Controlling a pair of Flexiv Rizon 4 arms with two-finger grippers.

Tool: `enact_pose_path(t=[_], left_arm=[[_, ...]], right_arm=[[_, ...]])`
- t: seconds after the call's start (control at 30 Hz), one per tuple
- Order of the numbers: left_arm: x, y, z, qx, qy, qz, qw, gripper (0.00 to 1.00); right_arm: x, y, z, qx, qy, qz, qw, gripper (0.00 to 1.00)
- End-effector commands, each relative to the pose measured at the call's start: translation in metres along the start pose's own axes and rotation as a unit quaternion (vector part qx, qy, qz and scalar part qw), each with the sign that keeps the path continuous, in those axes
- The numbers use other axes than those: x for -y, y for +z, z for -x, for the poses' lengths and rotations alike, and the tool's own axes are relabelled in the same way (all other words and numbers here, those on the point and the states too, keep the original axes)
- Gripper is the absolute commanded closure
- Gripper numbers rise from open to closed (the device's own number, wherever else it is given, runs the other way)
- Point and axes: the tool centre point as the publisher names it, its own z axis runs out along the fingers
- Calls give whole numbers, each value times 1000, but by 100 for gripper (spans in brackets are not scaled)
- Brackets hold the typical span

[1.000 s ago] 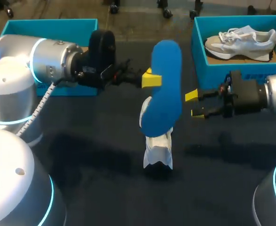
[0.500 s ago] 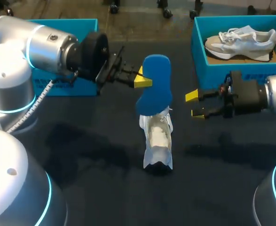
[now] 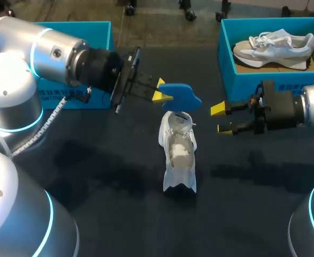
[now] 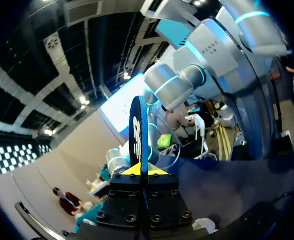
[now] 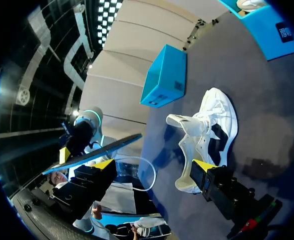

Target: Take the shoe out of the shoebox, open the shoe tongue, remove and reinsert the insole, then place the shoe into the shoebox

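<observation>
A white shoe (image 3: pixel 179 155) stands on the dark table, its tongue pulled open toward the far side. Just above its tongue hangs the blue insole (image 3: pixel 181 96), nearly upright, with my left gripper (image 3: pixel 162 94) shut on one end. In the left wrist view the insole (image 4: pixel 138 132) stands edge-on between the yellow tips of the left gripper (image 4: pixel 139 170). My right gripper (image 3: pixel 221 119) is open, to the right of the shoe and apart from it. In the right wrist view the shoe (image 5: pixel 209 132) lies ahead of the open right gripper (image 5: pixel 153 165), and the insole (image 5: pixel 104 148) shows as a thin blue edge.
A teal shoebox (image 3: pixel 229 69) at the back right holds a second grey-white shoe (image 3: pixel 274 47). Another teal box (image 3: pixel 60 32) sits at the back left behind my left arm; it shows as the teal box (image 5: pixel 164 77) beyond the shoe in the right wrist view.
My left gripper has turned its wrist, swinging the insole from broad face up over the shoe to nearly upright above the tongue. The right arm has stayed still.
</observation>
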Motion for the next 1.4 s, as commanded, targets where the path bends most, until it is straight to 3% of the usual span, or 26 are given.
enact_pose_path(t=[0.03,0.47,0.53,0.77,0.97,1.33,1.4], left_arm=[[-3,-4,-1,-9,206,-34,978,100],[-3,-4,-1,-9,206,-34,978,100],[-11,-4,-11,-22,227,-24,973,100],[-29,-13,-30,-26,327,28,944,100],[-47,-20,-43,-30,399,69,914,100],[-82,-23,-60,-44,469,131,872,100],[-88,-22,-62,-48,484,137,863,100]], right_arm=[[1,1,0,0,0,1,1000,0],[1,1,0,0,0,1,1000,0],[1,1,0,0,0,1,1000,0],[9,-7,-2,-1,25,42,999,0],[9,-11,-4,-32,41,65,997,0],[3,-1,-27,-32,46,52,997,0],[1,2,-29,-34,47,47,997,14]])
